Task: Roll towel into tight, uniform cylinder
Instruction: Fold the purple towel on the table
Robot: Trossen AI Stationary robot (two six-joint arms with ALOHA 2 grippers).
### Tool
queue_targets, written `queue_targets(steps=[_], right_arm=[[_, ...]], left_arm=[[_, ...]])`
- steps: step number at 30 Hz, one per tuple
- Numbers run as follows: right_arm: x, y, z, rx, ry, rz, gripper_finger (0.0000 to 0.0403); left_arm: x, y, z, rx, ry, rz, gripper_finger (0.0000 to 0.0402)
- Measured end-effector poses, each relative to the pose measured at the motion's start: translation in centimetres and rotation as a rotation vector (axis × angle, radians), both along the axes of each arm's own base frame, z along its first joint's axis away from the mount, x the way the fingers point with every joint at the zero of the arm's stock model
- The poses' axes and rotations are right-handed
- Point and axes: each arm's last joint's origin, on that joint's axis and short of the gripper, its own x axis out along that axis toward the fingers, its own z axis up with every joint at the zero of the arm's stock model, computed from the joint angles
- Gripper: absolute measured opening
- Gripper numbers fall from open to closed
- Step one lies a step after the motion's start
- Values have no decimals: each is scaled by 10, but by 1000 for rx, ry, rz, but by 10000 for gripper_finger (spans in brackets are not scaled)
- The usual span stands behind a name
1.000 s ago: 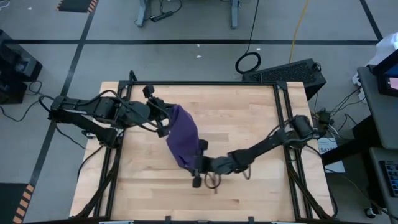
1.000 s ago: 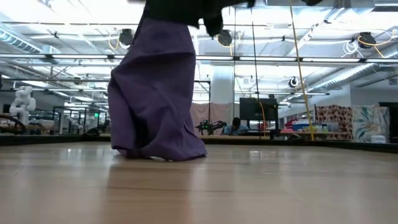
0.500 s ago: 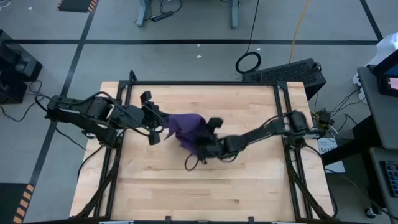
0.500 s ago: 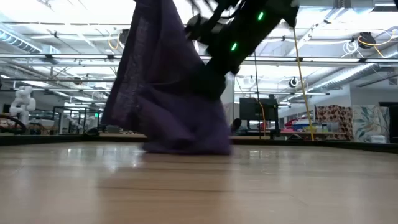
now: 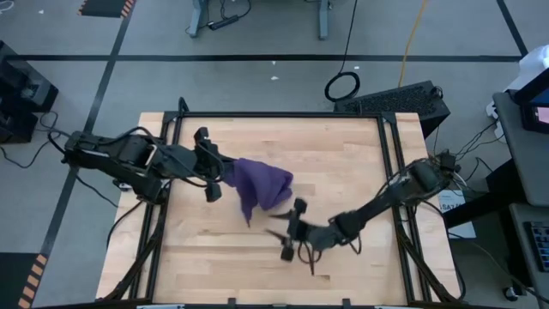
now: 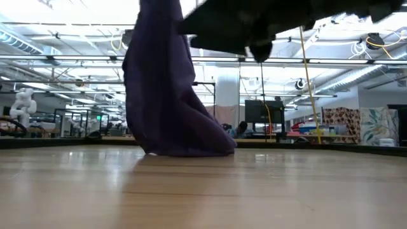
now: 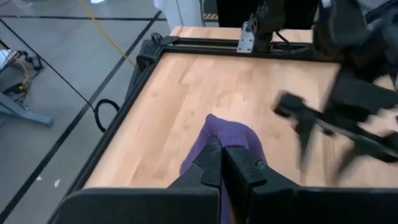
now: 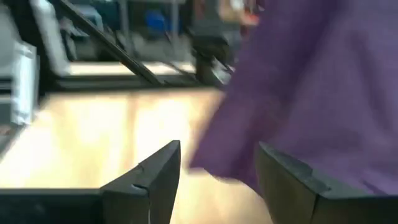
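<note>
Left gripper: I see it clenched on one edge of the towel, holding that edge up off the table; in the left wrist view the two fingers are pressed together with purple cloth between them.
Towel: it hangs from the left gripper as a bunched drape left of the table's centre, its lower end resting on the wood in the low view. It is not flat and not rolled.
Right gripper: I see it released, fingers spread, well above the table beside the hanging towel, higher than its lower end and holding nothing. In the right wrist view the cloth hangs beyond the open fingers.
Risk, slip: I judge that a single pinch on one edge may let the cloth pull free if the left arm moves fast.
Risk, uneven roll: a bunched, creased towel would roll into a lumpy, tapered shape unless I spread it flat first.
Risk, collision: both arms work close together at the cloth; a careless reach could bring the right gripper against the left.
</note>
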Motion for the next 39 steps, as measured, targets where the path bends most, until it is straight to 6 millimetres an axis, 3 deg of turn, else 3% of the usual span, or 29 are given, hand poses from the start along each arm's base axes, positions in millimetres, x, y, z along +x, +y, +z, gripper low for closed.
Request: queue_targets(steps=[3, 10, 14, 17, 21, 24, 33, 39], right_arm=[[19, 12, -13, -45, -19, -31, 200], [71, 24, -26, -180, 104, -288, 235], [90, 14, -32, -185, 133, -397, 233], [95, 1, -42, -151, 156, -438, 197], [94, -8, -48, -88, 206, -433, 94], [89, 0, -44, -83, 250, -366, 17], [45, 34, 24, -57, 348, -179, 4], [6, 36, 64, -129, 439, -172, 2]], left_arm=[[12, -1, -2, 5, -22, 1, 4], [29, -5, -13, 5, 15, -10, 4], [32, -6, -15, 6, 21, -10, 4], [32, -7, -15, -5, 23, -27, 4], [31, -7, -14, -28, 26, -63, 4], [26, -8, -13, -39, 39, -92, 4], [9, -7, -13, -36, 113, -114, 4], [4, -9, -17, -23, 173, -125, 4]])
